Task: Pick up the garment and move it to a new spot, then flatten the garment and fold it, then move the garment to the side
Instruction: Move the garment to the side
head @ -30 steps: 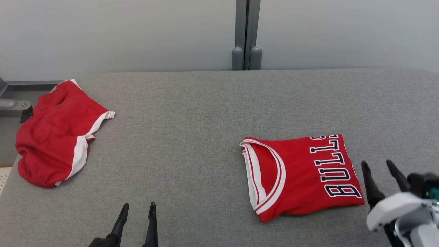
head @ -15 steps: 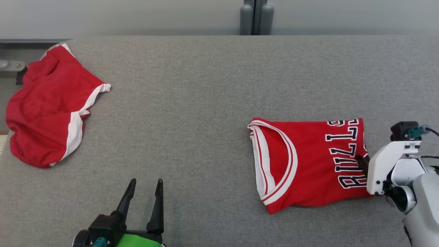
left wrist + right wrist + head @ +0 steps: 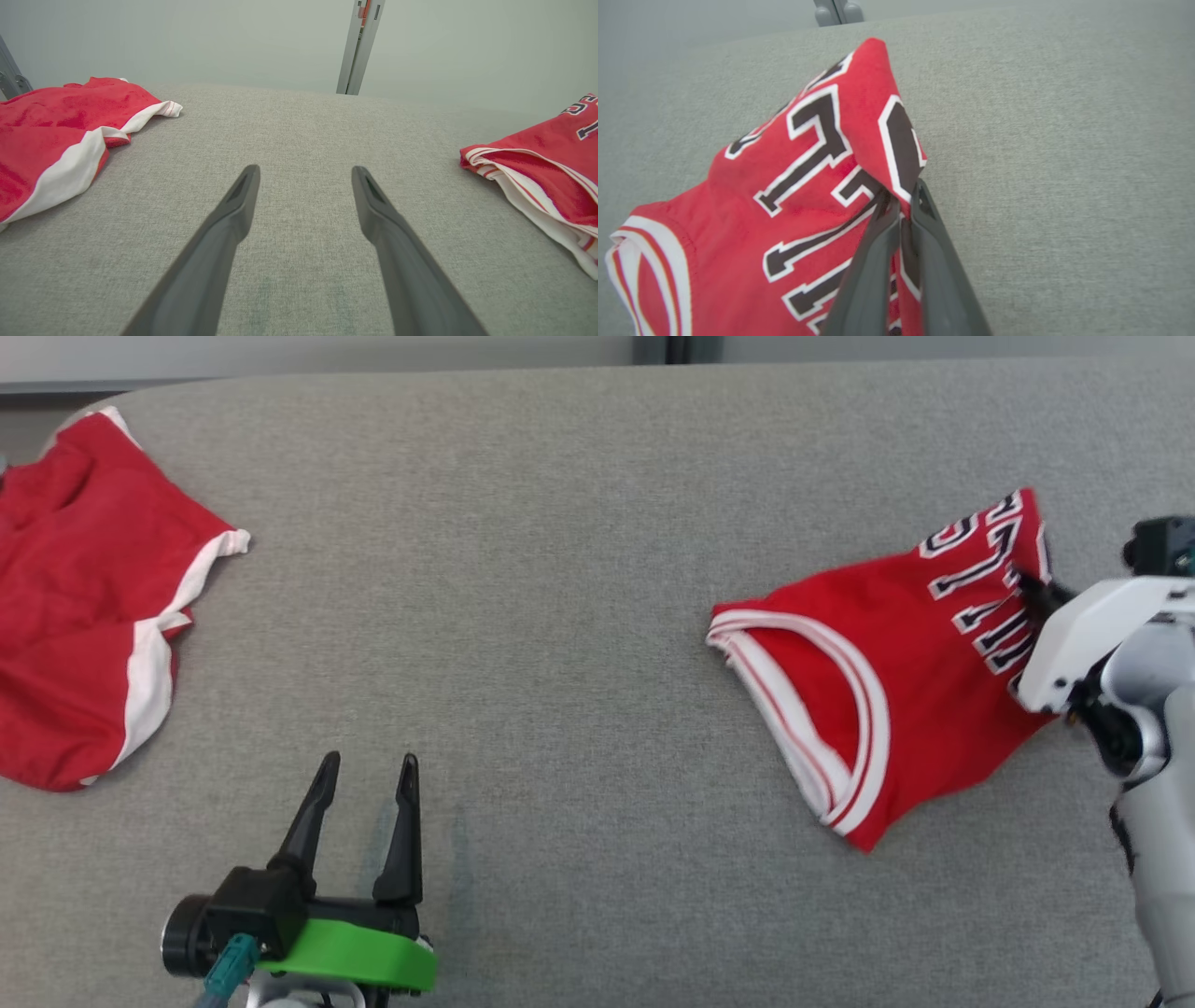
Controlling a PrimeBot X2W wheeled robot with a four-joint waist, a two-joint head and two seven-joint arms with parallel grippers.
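The garment (image 3: 878,663) is a folded red jersey with white trim and black lettering, lying at the right of the grey table (image 3: 560,569). My right gripper (image 3: 1032,588) is shut on the jersey's lettered edge, which is lifted and bunched in the right wrist view (image 3: 903,200); the collar end (image 3: 822,775) still rests on the table. The jersey (image 3: 537,172) also shows at the right of the left wrist view. My left gripper (image 3: 366,770) stands open over bare table at the lower left, nothing between its fingers (image 3: 243,196).
Red shorts (image 3: 84,607) with white side stripes lie crumpled at the table's far left edge, seen too as red shorts (image 3: 60,126) from the left wrist. A grey post (image 3: 357,46) stands behind the table against a pale wall.
My right gripper went onto the jersey's lettered edge, shut on it, and lifted and swung that end toward the far right. The head camera tilted down, shifting the whole picture.
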